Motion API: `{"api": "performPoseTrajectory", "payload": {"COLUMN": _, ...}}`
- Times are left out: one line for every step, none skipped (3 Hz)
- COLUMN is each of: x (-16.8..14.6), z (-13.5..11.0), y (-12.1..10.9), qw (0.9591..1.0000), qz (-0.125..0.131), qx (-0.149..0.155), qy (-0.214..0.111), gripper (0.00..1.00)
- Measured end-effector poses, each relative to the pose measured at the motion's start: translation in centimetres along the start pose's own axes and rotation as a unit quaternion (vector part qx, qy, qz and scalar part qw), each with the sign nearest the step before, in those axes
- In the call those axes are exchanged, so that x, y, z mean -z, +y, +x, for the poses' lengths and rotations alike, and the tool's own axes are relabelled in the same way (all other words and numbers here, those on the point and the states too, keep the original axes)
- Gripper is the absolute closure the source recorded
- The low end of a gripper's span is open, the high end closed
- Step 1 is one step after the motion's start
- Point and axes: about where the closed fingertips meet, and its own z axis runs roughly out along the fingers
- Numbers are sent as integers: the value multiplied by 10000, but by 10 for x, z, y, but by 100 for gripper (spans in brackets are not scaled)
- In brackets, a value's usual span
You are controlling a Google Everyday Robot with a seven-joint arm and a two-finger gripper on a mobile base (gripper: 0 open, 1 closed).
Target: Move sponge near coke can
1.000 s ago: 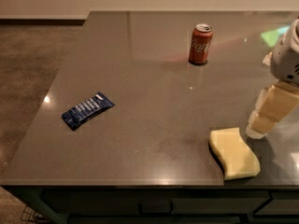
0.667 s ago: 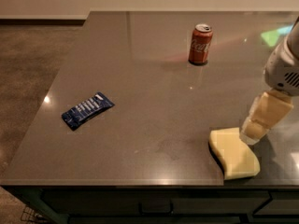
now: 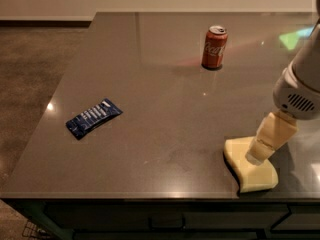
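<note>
**Position.** The gripper [image 3: 256, 156] is tipped down over the near right part of the table [image 3: 165, 109], with its tip over the upper face of the sponge [image 3: 252, 178]. We cannot tell from this view whether it is touching. The sponge lies flat directly beneath and just nearer than the tip, close to the table's front edge. The coke can [image 3: 214, 47] stands upright well beyond the gripper and to its left, far from the sponge.

**Grip state.** The gripper is not clenched on the foam, though we cannot tell whether its fingers are open.

**Handling assessment.** We judge the sponge light, soft and compressible – it should yield under a squeeze rather than slip, and a firm close carries no risk of damage. Its wavy sides suggest a hold across the narrower waist, near the middle of the block, so that neither end droops.

**Other items.** A dark blue wrapper [image 3: 93, 118] lies far to the left of the gripper – clear of any likely route to the can.
</note>
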Motion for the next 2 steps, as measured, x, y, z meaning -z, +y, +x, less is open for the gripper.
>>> {"api": "performPoseTrajectory", "payload": {"x": -16, "z": 5, "y": 3, "qw": 9995, "qz": 12, "qx": -312, "qy": 50, "gripper": 0}}
{"api": "performPoseTrajectory", "payload": {"x": -31, "z": 9, "y": 13, "qw": 9983, "qz": -170, "qx": -515, "qy": 194, "gripper": 0}}
